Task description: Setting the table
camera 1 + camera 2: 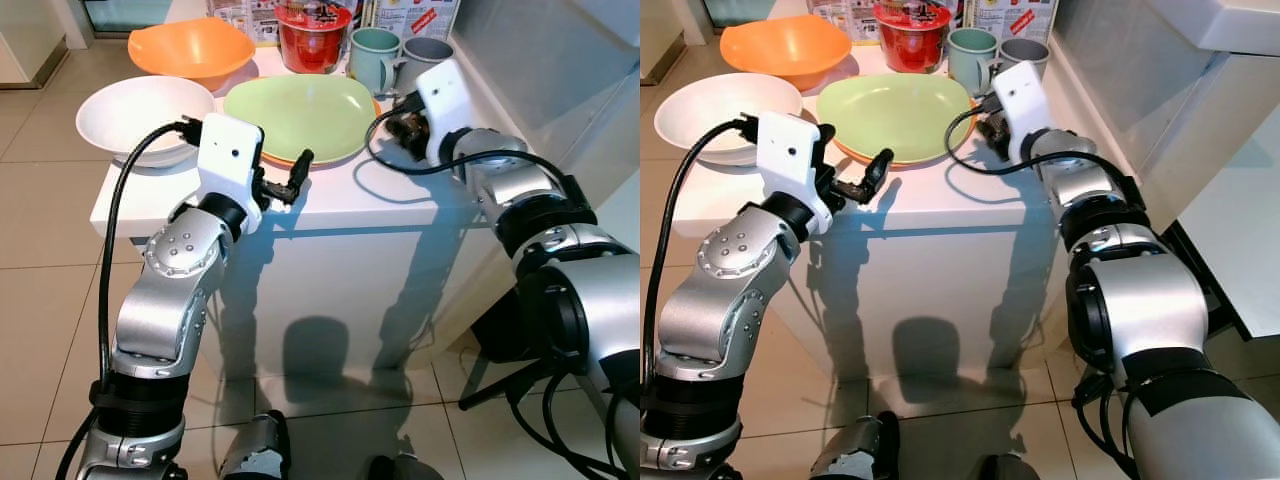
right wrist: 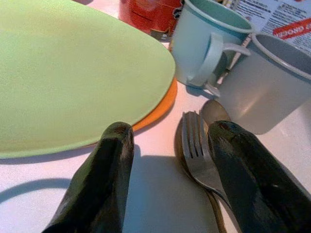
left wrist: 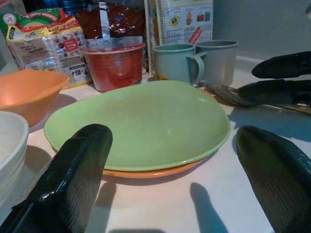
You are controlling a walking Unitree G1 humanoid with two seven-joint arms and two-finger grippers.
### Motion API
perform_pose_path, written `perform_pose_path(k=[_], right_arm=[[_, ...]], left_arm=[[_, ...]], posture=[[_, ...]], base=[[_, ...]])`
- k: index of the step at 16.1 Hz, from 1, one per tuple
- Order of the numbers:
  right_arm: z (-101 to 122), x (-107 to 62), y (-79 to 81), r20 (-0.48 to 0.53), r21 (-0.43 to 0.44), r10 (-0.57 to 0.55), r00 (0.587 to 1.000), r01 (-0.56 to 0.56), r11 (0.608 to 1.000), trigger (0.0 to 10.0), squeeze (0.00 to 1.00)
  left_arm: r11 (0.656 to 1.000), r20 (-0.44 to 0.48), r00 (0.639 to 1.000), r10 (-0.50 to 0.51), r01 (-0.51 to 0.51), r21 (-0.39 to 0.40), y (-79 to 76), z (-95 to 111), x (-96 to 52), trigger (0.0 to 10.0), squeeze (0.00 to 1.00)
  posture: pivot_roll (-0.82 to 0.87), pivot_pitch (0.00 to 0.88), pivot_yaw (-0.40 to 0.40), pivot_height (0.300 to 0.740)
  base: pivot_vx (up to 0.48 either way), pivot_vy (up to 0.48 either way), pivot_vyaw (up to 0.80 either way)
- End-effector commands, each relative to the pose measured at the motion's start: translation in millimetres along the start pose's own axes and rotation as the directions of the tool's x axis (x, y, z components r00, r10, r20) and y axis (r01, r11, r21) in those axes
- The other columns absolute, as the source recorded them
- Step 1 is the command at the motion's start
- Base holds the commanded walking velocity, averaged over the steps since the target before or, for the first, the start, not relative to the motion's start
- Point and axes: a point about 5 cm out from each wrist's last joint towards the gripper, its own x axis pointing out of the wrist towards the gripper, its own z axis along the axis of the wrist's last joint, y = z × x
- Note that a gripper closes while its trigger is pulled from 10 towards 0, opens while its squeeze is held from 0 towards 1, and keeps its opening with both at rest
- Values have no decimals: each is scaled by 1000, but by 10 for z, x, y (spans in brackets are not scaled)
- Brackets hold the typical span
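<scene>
Spread fingers are seen on the left gripper (image 1: 283, 186) at centre frame of the left eye view, just short of the green plate (image 1: 298, 116), while the right gripper (image 1: 404, 125) is lowered beside the plate's right edge. From the left wrist, the plate is seen stacked on an orange plate (image 3: 160, 171) mid-frame. At lower centre of the right wrist view, a fork (image 2: 200, 155) is straddled by parted fingers (image 2: 104, 182), so the closing is probably best centred on its handle, clear of the mugs (image 2: 206, 48).

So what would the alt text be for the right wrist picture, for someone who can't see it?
The right gripper, its two black fingers open, hovers low over a white tabletop with a metal fork lying between the fingers. A green plate stacked on an orange plate sits alongside, with a pale teal mug and a grey mug just beyond.
</scene>
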Motion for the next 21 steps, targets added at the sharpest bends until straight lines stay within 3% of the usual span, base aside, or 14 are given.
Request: perform_pose_path(k=[1, 2, 3, 4, 5, 11, 12, 13, 21], right_arm=[[96, -2, -21, 34, -46, 11, 999, -10, 999, 10000, 1000], [106, -1, -28, 34, -53, 2, 999, 0, 999, 10000, 1000], [100, -1, -42, 15, -103, -22, 1000, 24, 994, 10000, 67], [96, -1, -44, 10, -117, -27, 1000, 28, 993, 10000, 0], [117, -3, -43, 32, -88, -15, 999, 18, 996, 0, 0], [122, -3, -34, 33, -116, -2, 999, 6, 993, 0, 0], [116, -5, -50, 25, -137, -25, 999, 29, 990, 9490, 0], [109, -9, -59, 27, -118, -32, 999, 35, 992, 10000, 1000], [98, -10, -52, 31, -108, -22, 999, 25, 994, 10000, 1000]], left_arm=[[1000, -2, 1000, -8, 8, 4, -29, -16, 4, 10000, 0], [1000, -1, 1000, -7, 7, 4, -29, -15, 1, 10000, 0], [1000, -2, 1000, -4, 4, 4, -26, -19, -4, 10000, 0], [1000, -2, 1000, -4, 4, 4, -25, -19, -4, 10000, 0], [1000, -2, 1000, -3, 3, 4, -23, -18, -3, 10000, 0], [1000, 2, 1000, -5, 5, 3, -35, -11, 6, 10000, 0], [1000, 2, 1000, -6, 6, 3, -34, -12, 7, 10000, 0], [1000, 2, 1000, -6, 6, 3, -34, -12, 7, 10000, 0], [1000, -2, 1000, -12, 12, 4, -43, -17, 14, 10000, 0]], posture=[[186, 103, -73, 740], [187, 103, -75, 740], [187, 103, -75, 740], [187, 103, -75, 740], [187, 105, -73, 740], [182, 104, -75, 740], [181, 103, -73, 740], [181, 104, -73, 740], [171, 108, -74, 740]], base=[[0, 0, 0], [0, 0, 0], [0, 0, 0], [0, 0, 0], [0, 0, 0], [0, 0, 0], [0, 0, 0], [0, 0, 0], [0, 0, 0]])
